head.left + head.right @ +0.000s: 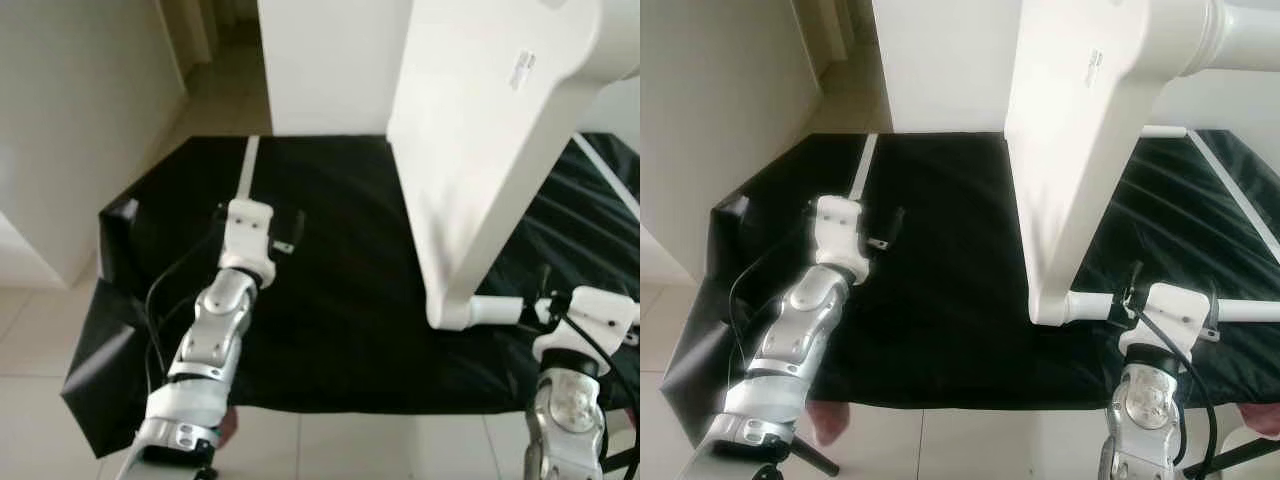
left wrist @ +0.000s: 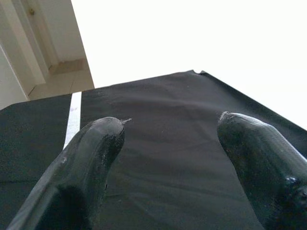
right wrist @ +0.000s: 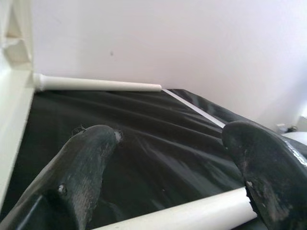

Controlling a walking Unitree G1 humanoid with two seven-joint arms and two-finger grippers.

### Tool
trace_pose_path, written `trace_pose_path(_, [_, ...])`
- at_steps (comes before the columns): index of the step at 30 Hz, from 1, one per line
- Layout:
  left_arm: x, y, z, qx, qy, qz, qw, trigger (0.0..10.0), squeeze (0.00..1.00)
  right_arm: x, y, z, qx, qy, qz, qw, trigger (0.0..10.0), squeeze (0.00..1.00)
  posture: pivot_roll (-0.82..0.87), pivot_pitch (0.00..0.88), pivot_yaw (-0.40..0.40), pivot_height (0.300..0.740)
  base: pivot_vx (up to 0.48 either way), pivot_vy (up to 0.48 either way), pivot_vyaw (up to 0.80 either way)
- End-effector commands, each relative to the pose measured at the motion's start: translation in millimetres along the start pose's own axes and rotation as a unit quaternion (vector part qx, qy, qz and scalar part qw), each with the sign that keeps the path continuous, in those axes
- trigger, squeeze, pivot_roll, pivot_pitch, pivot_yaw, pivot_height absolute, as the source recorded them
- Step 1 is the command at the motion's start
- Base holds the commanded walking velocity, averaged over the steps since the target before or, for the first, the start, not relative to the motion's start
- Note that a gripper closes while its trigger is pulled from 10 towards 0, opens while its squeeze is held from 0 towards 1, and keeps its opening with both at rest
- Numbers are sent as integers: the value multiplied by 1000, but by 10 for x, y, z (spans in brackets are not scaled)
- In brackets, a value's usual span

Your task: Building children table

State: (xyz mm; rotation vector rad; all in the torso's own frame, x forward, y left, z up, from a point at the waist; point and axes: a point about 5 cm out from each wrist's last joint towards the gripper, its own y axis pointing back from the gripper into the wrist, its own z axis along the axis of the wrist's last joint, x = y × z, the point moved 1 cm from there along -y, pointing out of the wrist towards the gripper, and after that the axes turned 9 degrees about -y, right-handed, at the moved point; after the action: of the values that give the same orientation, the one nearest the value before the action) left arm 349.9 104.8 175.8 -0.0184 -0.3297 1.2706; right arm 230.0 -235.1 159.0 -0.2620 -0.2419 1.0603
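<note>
The right tool, fingers spread, hovers over a white leg lying crosswise on the black sheet, screwed into the low corner of the white tabletop, which stands tilted on edge. The left tool hovers open over the sheet, its arm stretched forward well apart from the tabletop.

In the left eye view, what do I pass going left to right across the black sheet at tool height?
Left tool hovering open over the black sheet → white tabletop standing on edge → white table leg sticking out of its lower corner → right tool at that leg.
</note>
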Motion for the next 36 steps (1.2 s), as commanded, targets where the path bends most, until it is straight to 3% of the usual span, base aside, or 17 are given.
trace_pose_path(1, [-94,37,6,-16,-3,-86,996,10000,0,110,67,128,-18,-24,6,1000,10000,0,13,0,16,740,0,0,0])
trace_pose_path(7, [-81,62,77,-37,-7,-108,993,10000,0,43,258,102,1,-12,55,998,10000,0,8,0,21,740,0,0,0])
trace_pose_path(13, [-87,82,114,-45,-6,-126,991,10000,0,29,355,61,16,-10,62,998,10000,0,5,0,26,740,0,0,0])
trace_pose_path(15, [-95,132,117,-44,-6,-141,989,10000,0,82,444,15,34,-16,90,995,10000,0,0,0,32,740,0,0,0])
trace_pose_path(21, [-28,173,121,-39,-9,-135,990,10000,0,205,506,-76,77,-52,162,982,10000,0,-3,0,35,740,0,0,0])
trace_pose_path(30, [64,223,-6,12,30,-90,995,10000,0,368,485,-189,101,-58,239,964,10000,0,14,0,19,740,0,0,0])
trace_pose_path(34, [77,262,-74,27,44,-75,996,10000,0,391,444,-212,98,-59,239,964,10000,0,20,0,13,740,0,0,0])
trace_pose_path(36, [99,346,-208,49,53,-47,996,10000,0,413,395,-253,93,-61,220,969,10000,0,31,0,5,740,0,0,0])
